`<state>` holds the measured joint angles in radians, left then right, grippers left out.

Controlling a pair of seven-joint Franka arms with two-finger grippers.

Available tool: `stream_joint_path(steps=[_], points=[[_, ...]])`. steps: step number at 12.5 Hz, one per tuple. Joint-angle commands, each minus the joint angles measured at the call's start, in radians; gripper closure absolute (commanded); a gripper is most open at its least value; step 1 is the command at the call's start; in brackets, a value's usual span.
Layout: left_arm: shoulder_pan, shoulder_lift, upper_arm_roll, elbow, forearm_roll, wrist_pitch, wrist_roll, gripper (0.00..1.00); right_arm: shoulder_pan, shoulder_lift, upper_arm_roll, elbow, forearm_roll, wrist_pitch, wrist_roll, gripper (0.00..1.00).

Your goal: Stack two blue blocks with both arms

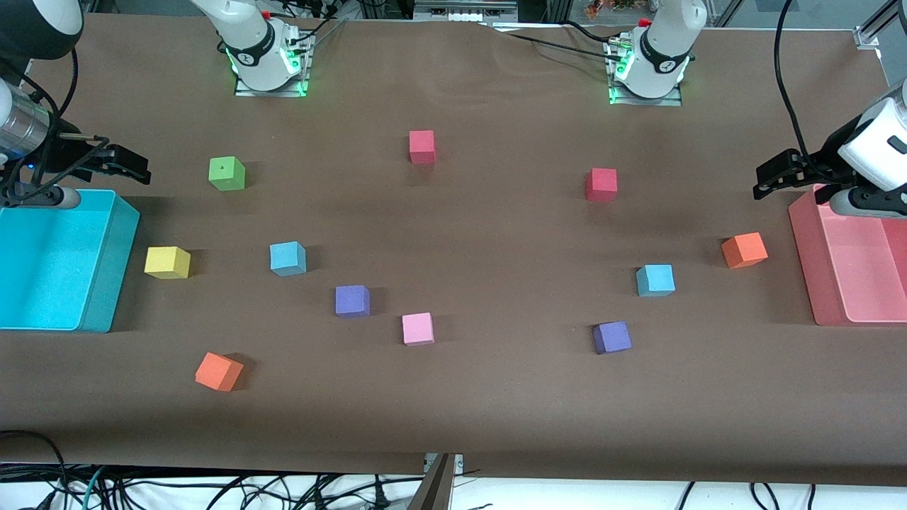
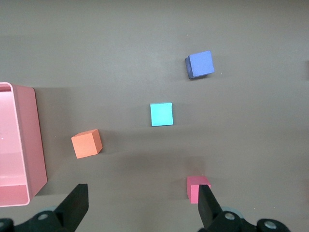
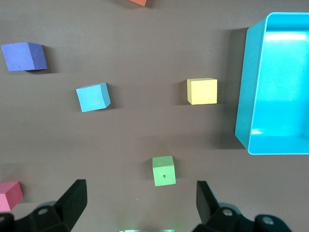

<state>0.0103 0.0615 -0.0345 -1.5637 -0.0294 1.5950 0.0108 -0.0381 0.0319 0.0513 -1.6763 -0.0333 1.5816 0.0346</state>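
Two sky-blue cubes lie apart on the brown table. One blue cube (image 1: 288,258) is toward the right arm's end and also shows in the right wrist view (image 3: 92,96). The other blue cube (image 1: 655,280) is toward the left arm's end and also shows in the left wrist view (image 2: 161,114). My right gripper (image 1: 131,166) hangs open and empty above the table by the cyan bin; its own view (image 3: 140,203) shows the jaws wide apart. My left gripper (image 1: 769,177) hangs open and empty by the pink bin, jaws wide in its own view (image 2: 142,205).
A cyan bin (image 1: 113,269) stands at the right arm's end and a pink bin (image 1: 811,262) at the left arm's end. Scattered cubes: green (image 1: 227,173), yellow (image 1: 167,262), two red (image 1: 421,146) (image 1: 601,184), two orange (image 1: 218,371) (image 1: 744,250), two purple (image 1: 352,300) (image 1: 612,337), pink (image 1: 417,329).
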Motion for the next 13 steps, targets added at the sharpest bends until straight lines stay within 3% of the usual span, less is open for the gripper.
stream_joint_path(steps=[1, 8, 13], points=[[-0.009, 0.018, 0.004, 0.039, 0.031, -0.03, 0.015, 0.0, 0.006, 0.006, -0.004, 0.013, -0.004, -0.006, 0.007, 0.0], [-0.009, 0.02, 0.007, 0.04, 0.031, -0.032, 0.015, 0.0, 0.014, 0.066, 0.022, -0.013, 0.001, 0.012, -0.009, 0.0], [-0.01, 0.023, 0.008, 0.04, 0.031, -0.032, 0.014, 0.0, 0.056, 0.192, 0.07, -0.017, 0.0, 0.2, 0.008, 0.0]])
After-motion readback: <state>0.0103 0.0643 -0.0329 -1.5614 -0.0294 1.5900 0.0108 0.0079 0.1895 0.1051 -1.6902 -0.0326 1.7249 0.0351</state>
